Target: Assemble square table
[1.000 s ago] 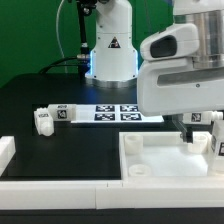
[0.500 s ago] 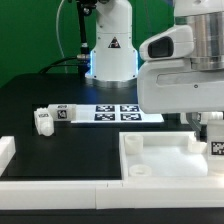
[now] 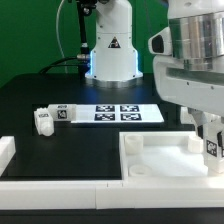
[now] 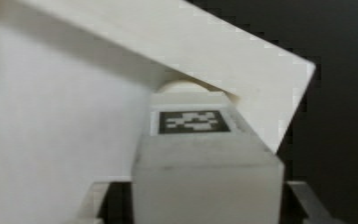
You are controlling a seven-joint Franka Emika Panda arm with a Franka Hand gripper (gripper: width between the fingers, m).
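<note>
Up front, along the lower edge of the exterior view, a long plain white bar (image 3: 60, 188) lies on the black table (image 3: 60, 145). Just behind it, at lower right, sits the square white plastic slab with a raised rim (image 3: 150, 150), with a round corner socket (image 3: 141, 171) showing near its front left corner. Over the slab's right side, at the frame's right edge, the arm's two-finger gripper (image 3: 211, 152) has its jaws clamped on a short chunky white leg with a black-and-white square tag (image 3: 212, 144), held upright. The wrist view shows the same leg (image 4: 197, 160) filling the gap between the dark fingers (image 4: 304, 203), its tip close to a corner of the slab (image 4: 87, 90); whether the two touch cannot be told. Farther back, at middle left, two more tagged white legs (image 3: 42, 121) lie side by side on the table. Just right of them the marker board (image 3: 125, 112) lies flat at centre. Beyond it, the white robot base (image 3: 110, 50) stands against a green backdrop (image 3: 30, 30).
</note>
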